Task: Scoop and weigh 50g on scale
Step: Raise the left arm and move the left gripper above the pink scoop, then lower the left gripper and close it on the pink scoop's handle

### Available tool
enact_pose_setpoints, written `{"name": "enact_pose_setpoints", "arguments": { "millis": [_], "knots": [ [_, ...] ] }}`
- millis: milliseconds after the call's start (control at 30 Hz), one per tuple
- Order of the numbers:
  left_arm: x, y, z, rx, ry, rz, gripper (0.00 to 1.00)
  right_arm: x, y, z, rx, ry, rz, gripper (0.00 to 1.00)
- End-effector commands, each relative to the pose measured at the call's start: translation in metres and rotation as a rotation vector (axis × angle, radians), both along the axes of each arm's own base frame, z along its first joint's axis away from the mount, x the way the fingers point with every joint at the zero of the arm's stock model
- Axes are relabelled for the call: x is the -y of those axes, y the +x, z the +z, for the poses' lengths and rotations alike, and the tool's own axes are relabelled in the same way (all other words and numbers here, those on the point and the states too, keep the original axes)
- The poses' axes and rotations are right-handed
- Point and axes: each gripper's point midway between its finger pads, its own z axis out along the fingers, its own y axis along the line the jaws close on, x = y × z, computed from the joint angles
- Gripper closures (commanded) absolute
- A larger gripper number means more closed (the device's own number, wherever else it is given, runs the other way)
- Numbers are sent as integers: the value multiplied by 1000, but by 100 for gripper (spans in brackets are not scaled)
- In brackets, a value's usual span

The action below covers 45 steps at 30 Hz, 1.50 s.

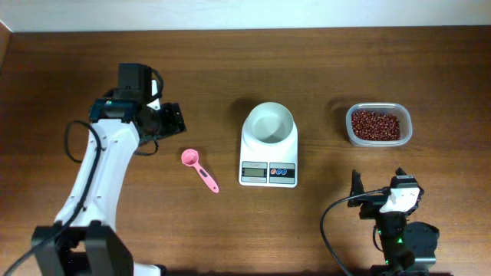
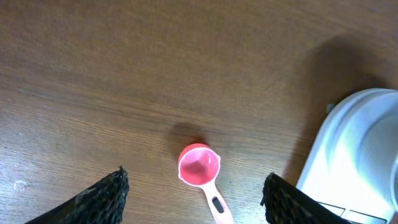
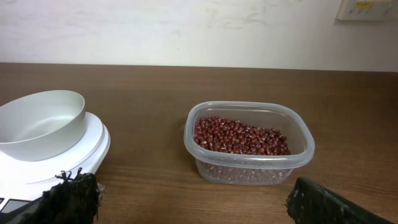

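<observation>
Pink spoon (image 1: pixel 199 169) lies flat on the brown bench (image 1: pixel 77 77), near 8 o'clock from the white scale (image 1: pixel 268 146). The scale's round bowl (image 1: pixel 268 123) has nothing in it. The red-brown beans (image 1: pixel 375 124) sit in a clear tub (image 1: pixel 406 126), at 3 o'clock from the scale. The left tool (image 1: pixel 165 119) hangs at 11 o'clock from the spoon, fingers (image 2: pixel 99 196) spread wide and touching nothing. The right tool (image 1: pixel 377 182) waits at 6 o'clock from the tub, spread wide too and holding nothing.
</observation>
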Motion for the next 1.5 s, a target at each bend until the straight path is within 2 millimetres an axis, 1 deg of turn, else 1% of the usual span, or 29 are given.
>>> {"name": "enact_pose_setpoints", "arguments": {
  "millis": [0, 133, 467, 533, 733, 1033, 1233, 1267, 1300, 1400, 1467],
  "knots": [
    [-1, -2, -17, -60, -10, 41, 27, -1, 0, -3, -6, 8, 5, 1],
    [-1, -4, -26, -96, -13, 56, 25, -1, 0, -3, -6, 8, 5, 1],
    [-1, -1, -28, -93, -15, 61, 25, -1, 0, -3, -6, 8, 5, 1],
    [-1, -1, -33, -106, -16, 68, 25, -1, 0, -3, -6, 8, 5, 1],
    [-1, -1, -56, -170, -14, 68, 26, -1, 0, -3, -6, 8, 5, 1],
    [-1, 2, -81, -218, -11, 69, 25, -1, 0, -3, -6, 8, 5, 1],
    [-2, 7, -81, -196, -9, 69, 26, -1, 0, -3, -6, 8, 5, 1],
    [-2, 7, -82, -198, -9, 69, 31, -1, 0, -3, -6, 8, 5, 1],
    [-2, 1, -85, -218, -8, 69, 37, -1, 0, -3, -6, 8, 5, 1],
    [-2, -11, -93, -259, -16, 102, 36, -1, 0, -3, -6, 8, 5, 1],
    [-1, -28, -107, -312, -16, 106, 35, -1, 0, -3, -6, 8, 5, 1]
  ]
}}
